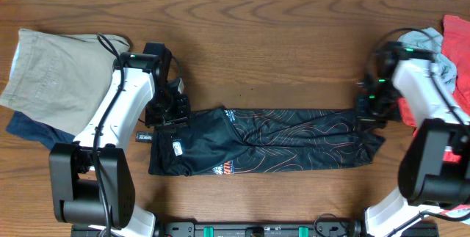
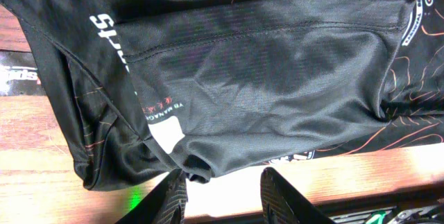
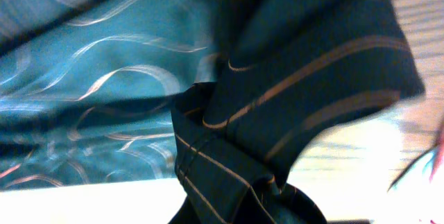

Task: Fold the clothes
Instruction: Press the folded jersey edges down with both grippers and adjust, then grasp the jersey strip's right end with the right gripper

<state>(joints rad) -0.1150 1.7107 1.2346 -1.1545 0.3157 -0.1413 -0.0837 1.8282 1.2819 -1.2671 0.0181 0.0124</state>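
- A black jersey [image 1: 279, 141] with thin orange contour lines lies in the middle of the wooden table [image 1: 279, 31]. It stretches out as one long, narrow band running from one arm to the other.
- Judged from that shape, the lengthwise folding looks done: the sides and sleeves seem turned in, and one layer shows lying over another in the left wrist view. The band is rumpled, not crisp (its lower edge bulges near the left end).
- Your left gripper [image 2: 224, 177] sits at the band's left end with its fingers partly apart. A hem reaches down between them, but bare wood shows in the gap, so nothing looks clamped.
- Your right gripper [image 1: 371, 111] is at the band's right end and closed. Its fingers are hidden by cloth in its own camera, but the fabric gathers into a tight bunch just where they would be. It appears to have that end of the jersey pinched.
- What is left, as far as you can judge, is to bring the ends across to shorten the band into a compact packet.
- A beige garment [image 1: 51, 72] rests on a navy garment [image 1: 29, 128] at the far left.
- A heap of red and grey clothes [image 1: 452, 46] lies at the far right, well apart from the beige and navy pair.
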